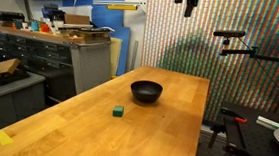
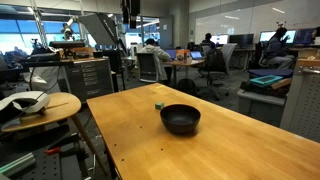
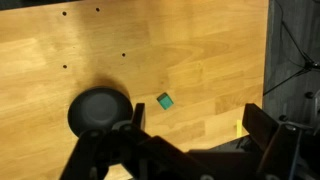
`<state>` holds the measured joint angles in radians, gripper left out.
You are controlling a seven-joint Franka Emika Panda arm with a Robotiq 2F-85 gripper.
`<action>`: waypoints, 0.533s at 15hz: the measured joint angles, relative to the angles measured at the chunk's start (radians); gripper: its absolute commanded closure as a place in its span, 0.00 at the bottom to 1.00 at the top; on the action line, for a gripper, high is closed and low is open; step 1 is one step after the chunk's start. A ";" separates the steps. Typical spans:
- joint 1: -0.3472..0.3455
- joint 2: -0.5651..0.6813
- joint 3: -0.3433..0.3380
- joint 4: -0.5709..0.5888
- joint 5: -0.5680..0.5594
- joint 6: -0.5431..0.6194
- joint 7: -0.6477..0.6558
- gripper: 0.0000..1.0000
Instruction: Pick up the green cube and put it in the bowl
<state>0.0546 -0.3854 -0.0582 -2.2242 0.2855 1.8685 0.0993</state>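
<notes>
- gripper (image 3: 197,118) bottom of frame, jaws spread wide, empty
- cube (image 3: 165,101) centre, bowl (image 3: 100,110) near on its left
- probably light, rigid: pinch opposite flat faces

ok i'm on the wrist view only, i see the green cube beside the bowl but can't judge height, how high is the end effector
observer: high. in an exterior view the end effector hangs near the top of the frame, well above the table and the green cube.
operator: what's around the table
observer: a grey drawer cabinet stands off one side, apart from the table edge.
operator: anyone nearby
observer: a seated person is at a desk behind the table, on the far side of the bowl, not next to it.
</notes>
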 measured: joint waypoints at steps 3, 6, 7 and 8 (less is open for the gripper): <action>0.000 -0.002 0.000 0.007 0.000 0.002 0.000 0.00; 0.000 -0.003 0.000 0.009 0.000 0.002 0.000 0.00; 0.000 -0.003 0.000 0.009 0.000 0.002 0.000 0.00; 0.000 -0.003 0.000 0.009 0.000 0.002 0.000 0.00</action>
<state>0.0546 -0.3883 -0.0581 -2.2155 0.2855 1.8701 0.0993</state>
